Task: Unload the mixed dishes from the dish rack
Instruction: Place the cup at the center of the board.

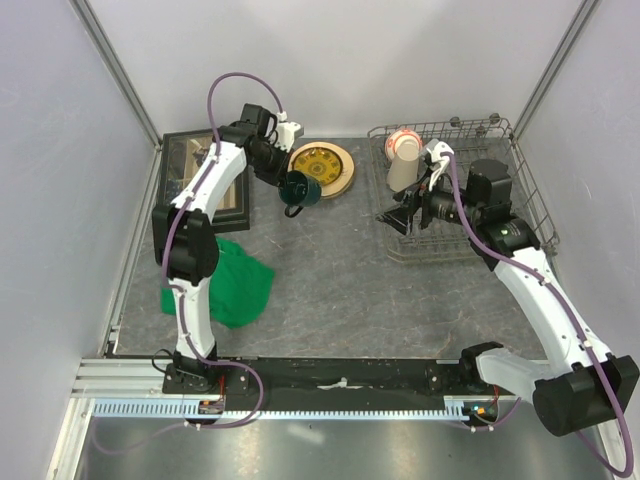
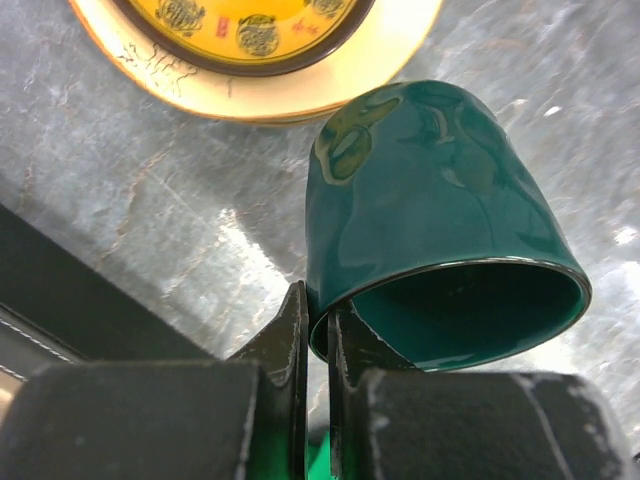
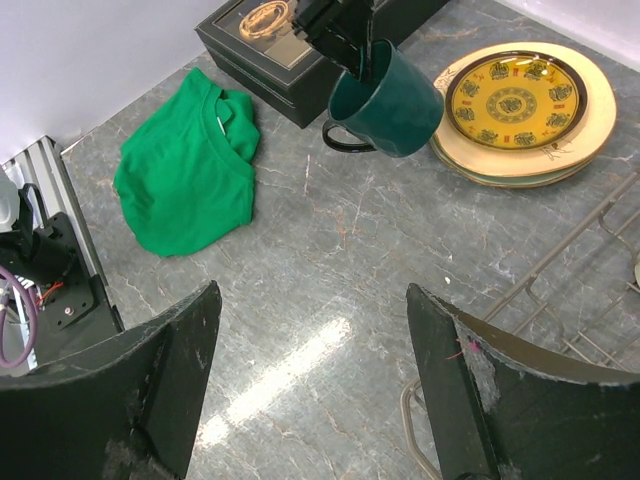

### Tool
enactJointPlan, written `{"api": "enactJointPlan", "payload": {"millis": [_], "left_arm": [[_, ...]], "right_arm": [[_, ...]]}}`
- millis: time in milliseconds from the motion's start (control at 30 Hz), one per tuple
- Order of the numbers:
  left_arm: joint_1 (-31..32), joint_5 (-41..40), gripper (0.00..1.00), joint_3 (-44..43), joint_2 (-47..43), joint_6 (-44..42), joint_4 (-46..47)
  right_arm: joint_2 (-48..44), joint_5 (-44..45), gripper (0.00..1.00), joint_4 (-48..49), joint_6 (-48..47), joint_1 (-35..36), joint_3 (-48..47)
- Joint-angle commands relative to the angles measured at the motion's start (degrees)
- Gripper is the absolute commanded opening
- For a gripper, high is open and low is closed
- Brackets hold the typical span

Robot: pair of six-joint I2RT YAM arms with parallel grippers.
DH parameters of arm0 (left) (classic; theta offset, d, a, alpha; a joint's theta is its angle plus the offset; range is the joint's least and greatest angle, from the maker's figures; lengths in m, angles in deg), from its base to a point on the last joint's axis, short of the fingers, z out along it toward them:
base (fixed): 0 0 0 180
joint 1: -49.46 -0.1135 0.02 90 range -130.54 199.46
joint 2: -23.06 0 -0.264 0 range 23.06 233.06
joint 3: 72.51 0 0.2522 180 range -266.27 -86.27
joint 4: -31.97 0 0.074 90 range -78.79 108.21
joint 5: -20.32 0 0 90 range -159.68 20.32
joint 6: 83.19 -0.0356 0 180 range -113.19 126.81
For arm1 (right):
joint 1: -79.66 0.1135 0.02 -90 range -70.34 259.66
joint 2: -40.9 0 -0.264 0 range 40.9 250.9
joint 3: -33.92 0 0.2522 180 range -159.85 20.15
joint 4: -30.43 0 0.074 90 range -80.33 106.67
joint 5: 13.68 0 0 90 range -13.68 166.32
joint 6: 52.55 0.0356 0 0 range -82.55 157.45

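— Which way does your dark green mug (image 1: 298,190) point?
— Tilted, its base toward 3 o'clock; your left gripper (image 2: 316,305) pinches its rim. Your right gripper (image 3: 312,295) gapes wide at the dish rack's (image 1: 520,170) edge.

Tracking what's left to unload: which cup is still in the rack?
The beige handleless cup, standing in the dish rack; the dark green mug hangs over the table, pinched by the left tool.
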Motion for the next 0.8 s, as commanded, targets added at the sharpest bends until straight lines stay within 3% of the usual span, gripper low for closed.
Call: {"api": "enactJointPlan", "payload": {"millis": [0, 433, 767], "left_arm": [[0.3, -2.5, 0.02, -8.0, 3.6, -6.0, -6.3], [3.5, -10.1, 0.02, -19.2, 12.5, -10.7, -12.3], [5.0, -10.9, 0.01, -19.9, 13.7, -14.2, -16.3]], "right_arm": [[-1.8, 0.6, 0.83, 1.3, -1.1, 0.3, -0.3], [-2.9, 0.9, 0.86, 1.8, -1.3, 0.2, 1.1], [-3.0, 1.2, 0.88, 2.2, -1.1, 0.2, 1.6]]}}
